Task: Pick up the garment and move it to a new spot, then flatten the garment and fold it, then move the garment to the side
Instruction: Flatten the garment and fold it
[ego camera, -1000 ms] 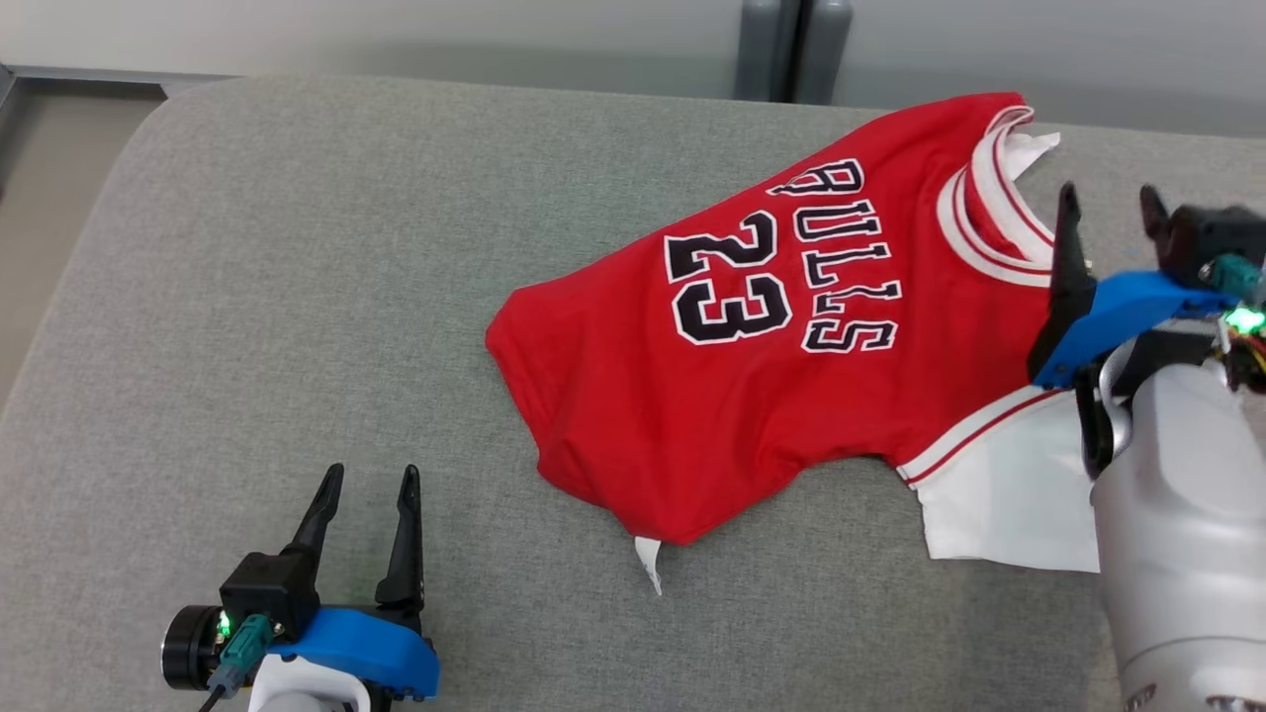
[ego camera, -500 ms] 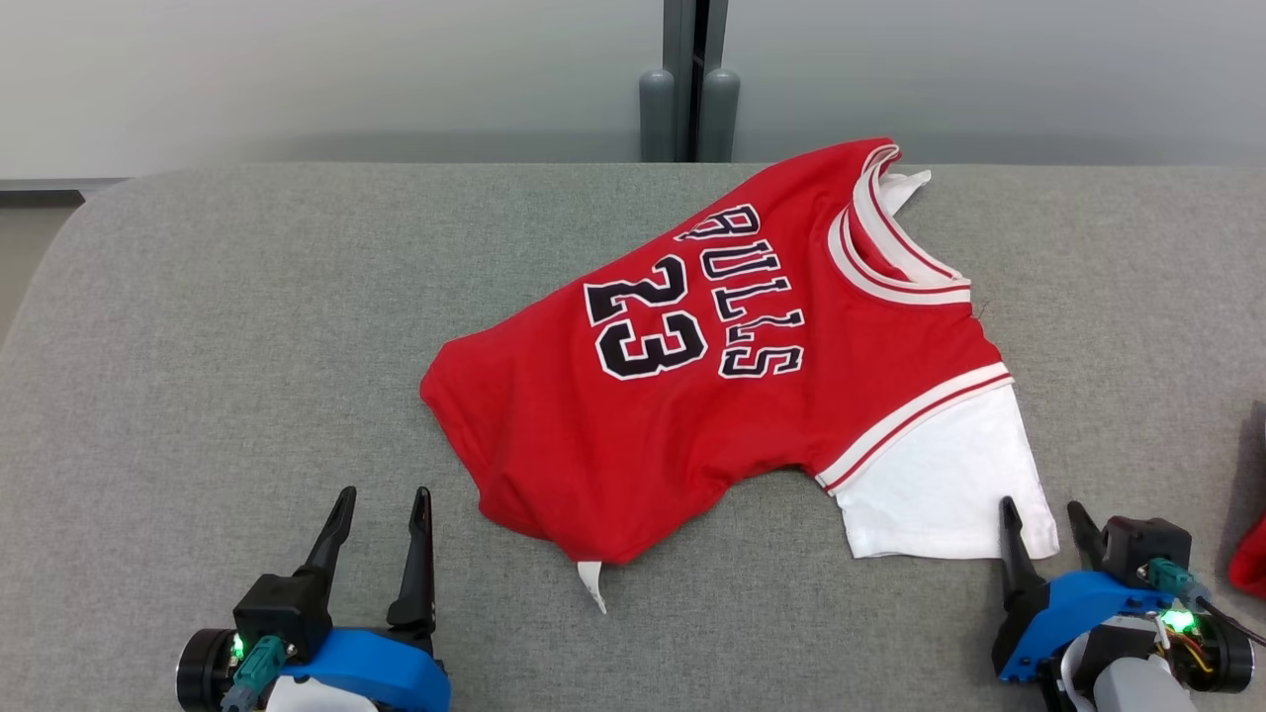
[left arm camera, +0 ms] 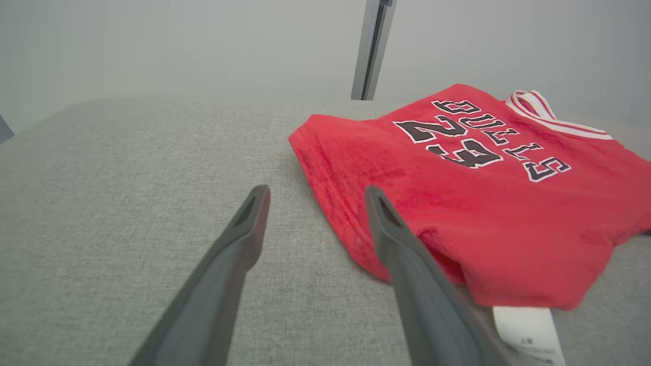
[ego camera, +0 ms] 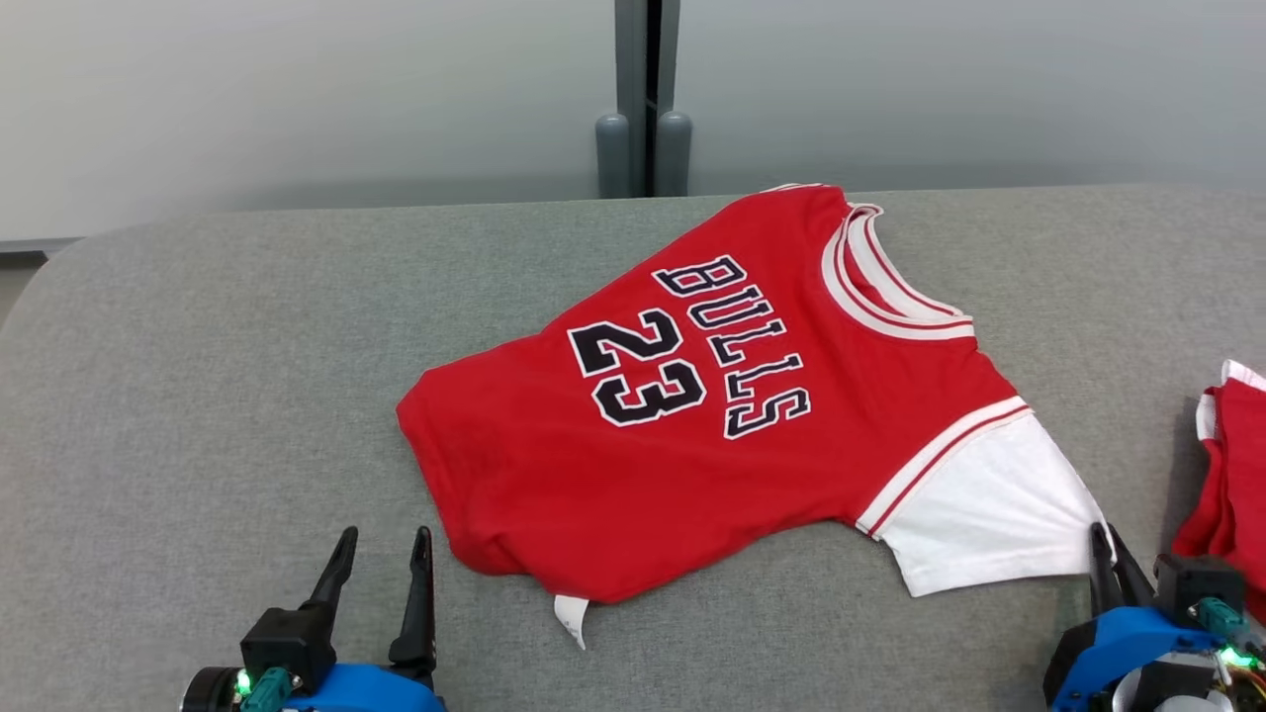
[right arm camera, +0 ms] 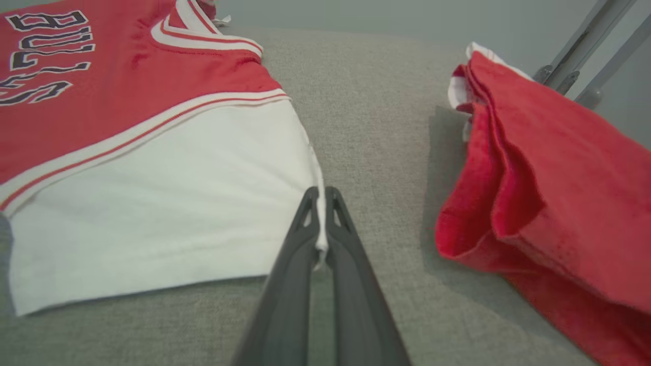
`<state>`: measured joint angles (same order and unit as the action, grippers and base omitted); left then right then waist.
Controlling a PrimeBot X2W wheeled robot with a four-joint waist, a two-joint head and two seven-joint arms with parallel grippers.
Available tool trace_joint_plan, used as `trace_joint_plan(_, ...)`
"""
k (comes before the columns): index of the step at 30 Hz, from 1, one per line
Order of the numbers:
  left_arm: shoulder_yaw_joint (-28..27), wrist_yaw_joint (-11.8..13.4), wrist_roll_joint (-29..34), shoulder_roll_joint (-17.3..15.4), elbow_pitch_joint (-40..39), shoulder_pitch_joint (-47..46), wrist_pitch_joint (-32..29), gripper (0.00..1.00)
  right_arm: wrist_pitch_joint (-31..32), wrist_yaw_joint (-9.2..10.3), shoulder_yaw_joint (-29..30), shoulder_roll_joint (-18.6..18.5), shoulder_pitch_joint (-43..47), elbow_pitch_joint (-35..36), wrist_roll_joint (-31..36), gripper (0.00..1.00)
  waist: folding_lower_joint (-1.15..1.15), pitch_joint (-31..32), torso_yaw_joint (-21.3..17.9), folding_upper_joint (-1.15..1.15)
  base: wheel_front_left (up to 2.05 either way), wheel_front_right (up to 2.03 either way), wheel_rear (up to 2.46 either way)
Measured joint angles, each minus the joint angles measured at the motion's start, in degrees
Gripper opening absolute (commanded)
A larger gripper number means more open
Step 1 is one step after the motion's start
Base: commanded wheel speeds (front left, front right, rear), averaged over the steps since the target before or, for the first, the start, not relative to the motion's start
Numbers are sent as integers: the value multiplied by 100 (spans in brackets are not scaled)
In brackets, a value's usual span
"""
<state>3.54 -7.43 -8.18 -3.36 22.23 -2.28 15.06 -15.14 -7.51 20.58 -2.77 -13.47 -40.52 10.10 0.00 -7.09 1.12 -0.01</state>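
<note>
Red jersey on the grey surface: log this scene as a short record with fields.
garment: red jersey, spread out, print facing up
support: grey surface
left hand: open, near the jersey's hem corner
right hand: shut on the corner of the white sleeve
other item: folded red cloth, to the jersey's right, apart from it

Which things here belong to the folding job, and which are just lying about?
In the job: red jersey, its white sleeve pinched by the shut right gripper; open left gripper beside its hem.
Lying about: second red garment at right; grey posts behind.
</note>
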Motion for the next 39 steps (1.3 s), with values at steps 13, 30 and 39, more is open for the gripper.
trace_joint_plan(13,312,0,-711,-20,957,-286,0,100,1,1,-1349,1,-1,1628,-795,100,1,-98,-633,0,0,0,0)
trace_joint_plan(30,872,1,-1578,-252,1866,-971,32,0,1,2,-1690,0,3,1942,-1032,100,1,-333,-879,1,0,0,0)
trace_joint_plan(39,884,0,-1026,-444,151,-941,1,0,1,2,-1602,0,44,1866,-1195,100,1,-200,-478,2,0,0,0)
